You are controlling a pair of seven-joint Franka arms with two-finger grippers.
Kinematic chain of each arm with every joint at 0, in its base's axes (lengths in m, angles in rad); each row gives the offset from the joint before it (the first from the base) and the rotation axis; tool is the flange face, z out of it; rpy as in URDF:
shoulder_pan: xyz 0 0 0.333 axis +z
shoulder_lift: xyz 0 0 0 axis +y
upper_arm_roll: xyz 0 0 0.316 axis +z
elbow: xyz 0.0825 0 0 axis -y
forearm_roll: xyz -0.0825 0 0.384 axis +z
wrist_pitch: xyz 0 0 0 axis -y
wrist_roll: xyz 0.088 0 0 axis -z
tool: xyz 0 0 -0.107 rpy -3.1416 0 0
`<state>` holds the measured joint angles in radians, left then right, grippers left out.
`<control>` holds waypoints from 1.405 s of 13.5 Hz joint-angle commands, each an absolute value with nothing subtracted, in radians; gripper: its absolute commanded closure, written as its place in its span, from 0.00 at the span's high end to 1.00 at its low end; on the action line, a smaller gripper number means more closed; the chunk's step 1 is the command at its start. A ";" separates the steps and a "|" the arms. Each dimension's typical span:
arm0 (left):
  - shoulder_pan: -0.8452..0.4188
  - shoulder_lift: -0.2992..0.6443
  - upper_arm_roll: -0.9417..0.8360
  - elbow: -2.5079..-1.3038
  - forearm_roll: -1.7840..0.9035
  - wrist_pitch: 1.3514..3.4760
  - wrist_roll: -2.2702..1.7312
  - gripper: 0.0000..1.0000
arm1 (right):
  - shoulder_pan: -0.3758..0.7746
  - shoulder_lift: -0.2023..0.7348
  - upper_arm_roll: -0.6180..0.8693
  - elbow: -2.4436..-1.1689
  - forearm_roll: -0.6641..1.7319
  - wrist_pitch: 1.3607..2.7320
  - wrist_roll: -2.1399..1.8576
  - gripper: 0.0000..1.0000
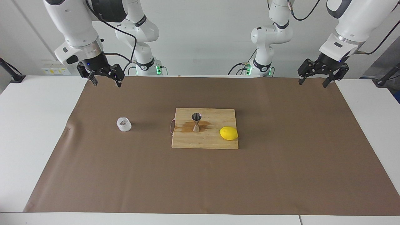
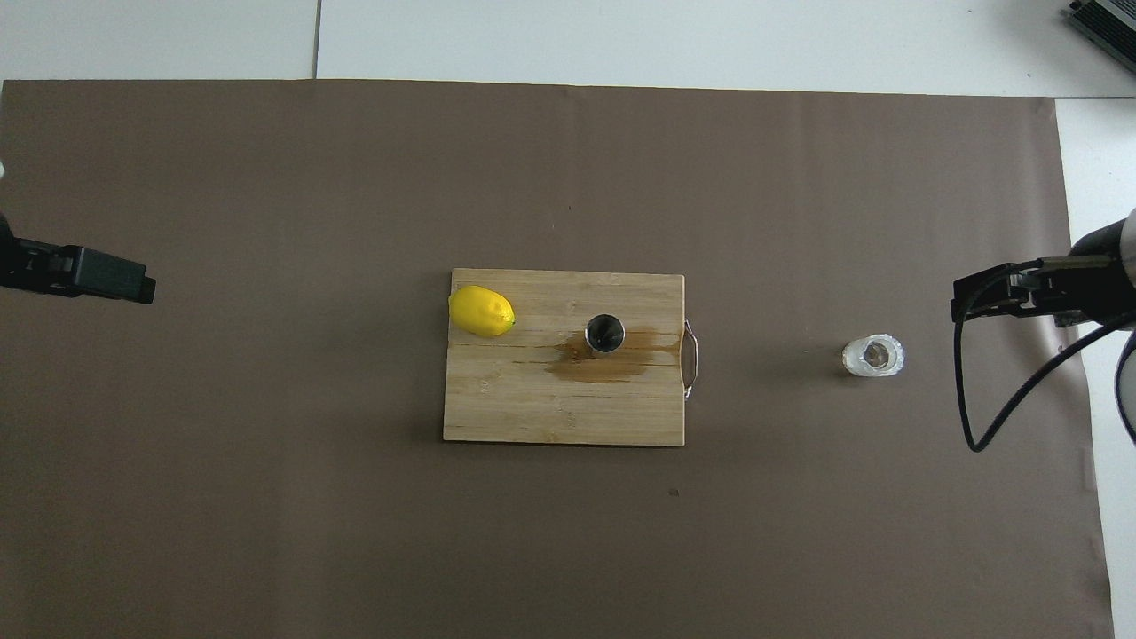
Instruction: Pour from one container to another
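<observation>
Meanwhile both grippers, left point(image 1: 313, 82) and right point(image 1: 105, 80), hang spread and empty over the table's two sides, about midway front to back; the tumbler point(image 1: 124, 124) stands toward the right arm's end, the jigger point(image 1: 196, 122) upright on the central cutting board point(image 1: 218, 142).

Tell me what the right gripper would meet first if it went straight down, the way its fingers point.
Most likely the bare brown paper mat. The right gripper, open and empty, hangs over the mat's right side, about midway front to back. The small faceted clear glass tumbler stands close by. Depth is hard to judge.
</observation>
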<state>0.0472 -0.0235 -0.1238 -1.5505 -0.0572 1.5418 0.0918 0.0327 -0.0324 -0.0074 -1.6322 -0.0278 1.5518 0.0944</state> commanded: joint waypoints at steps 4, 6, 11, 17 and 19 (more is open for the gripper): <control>0.066 -0.031 -0.135 -1.552 -0.052 1.529 0.121 1.00 | 0.021 -0.095 -0.002 -1.754 -0.014 1.636 -0.159 1.00; 0.067 -0.034 -0.130 -1.565 -0.051 1.528 0.121 1.00 | 0.028 -0.130 -0.002 -1.868 -0.014 1.756 -0.282 1.00; 0.063 -0.037 -0.130 -1.559 -0.049 1.523 0.114 1.00 | 0.000 -0.144 -0.005 -2.009 0.049 1.882 -0.726 1.00; 0.071 -0.046 -0.117 -1.555 -0.041 1.502 0.106 1.00 | 0.002 -0.112 -0.005 -2.102 0.051 2.068 -1.031 1.00; 0.071 -0.040 -0.110 -1.554 -0.044 1.500 0.106 1.00 | 0.003 -0.112 -0.005 -2.100 0.051 2.065 -1.028 1.00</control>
